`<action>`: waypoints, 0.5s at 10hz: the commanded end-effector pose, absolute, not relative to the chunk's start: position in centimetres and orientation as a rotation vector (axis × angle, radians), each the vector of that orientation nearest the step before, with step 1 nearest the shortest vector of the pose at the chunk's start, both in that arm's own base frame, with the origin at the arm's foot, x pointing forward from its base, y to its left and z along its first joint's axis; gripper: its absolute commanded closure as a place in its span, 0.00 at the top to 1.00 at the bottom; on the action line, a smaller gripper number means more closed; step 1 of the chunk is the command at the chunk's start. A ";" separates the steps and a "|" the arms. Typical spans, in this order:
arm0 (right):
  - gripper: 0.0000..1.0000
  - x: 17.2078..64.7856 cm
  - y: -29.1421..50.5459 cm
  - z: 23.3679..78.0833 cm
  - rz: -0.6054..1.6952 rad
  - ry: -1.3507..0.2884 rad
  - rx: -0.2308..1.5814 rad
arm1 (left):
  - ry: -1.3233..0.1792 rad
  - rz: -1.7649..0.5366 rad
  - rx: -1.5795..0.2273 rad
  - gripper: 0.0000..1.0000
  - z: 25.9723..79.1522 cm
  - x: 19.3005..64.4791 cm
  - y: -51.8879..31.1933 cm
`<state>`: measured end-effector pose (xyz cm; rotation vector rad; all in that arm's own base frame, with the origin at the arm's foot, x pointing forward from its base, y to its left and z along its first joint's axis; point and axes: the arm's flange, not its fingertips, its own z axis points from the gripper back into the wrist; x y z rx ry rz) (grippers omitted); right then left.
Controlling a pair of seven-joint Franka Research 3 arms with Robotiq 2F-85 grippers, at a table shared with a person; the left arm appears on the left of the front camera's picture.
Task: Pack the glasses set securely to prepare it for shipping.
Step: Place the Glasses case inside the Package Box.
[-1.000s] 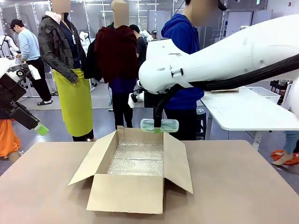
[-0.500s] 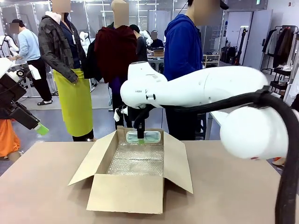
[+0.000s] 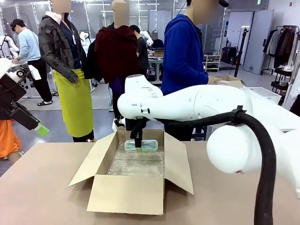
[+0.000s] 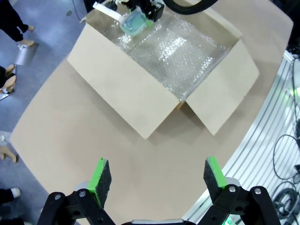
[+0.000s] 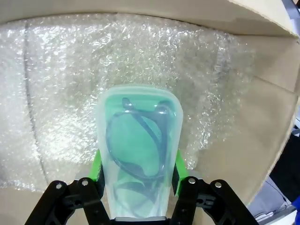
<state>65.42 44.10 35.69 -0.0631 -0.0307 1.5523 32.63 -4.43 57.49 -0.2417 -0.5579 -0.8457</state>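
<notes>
- my right pincer is clamped on the mint-green glasses case, one green pad pressed on each long side; the case points away from the wrist with its flat face toward the camera
- in the front view the right arm reaches across from the right side; it holds the case down inside the open cardboard box, close to the far wall
- bubble wrap lines the floor of the box beneath the case; i cannot tell whether the case touches it
- my left pincer hangs with its pads wide apart and nothing between them; it is above bare tabletop, well apart from the box
- a person in a blue hoodie stands beyond the far edge of the tabletop
</notes>
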 end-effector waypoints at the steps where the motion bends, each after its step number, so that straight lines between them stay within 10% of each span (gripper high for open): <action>1: 0.64 68.1 46.6 35.4 1.566 0.007 -0.103 | -0.565 -0.857 -0.249 1.00 57.7 32.6 -4.2; 5: 1.00 67.5 46.4 36.0 1.564 0.007 -0.123 | -0.565 -0.857 -0.249 1.00 57.7 32.6 -4.2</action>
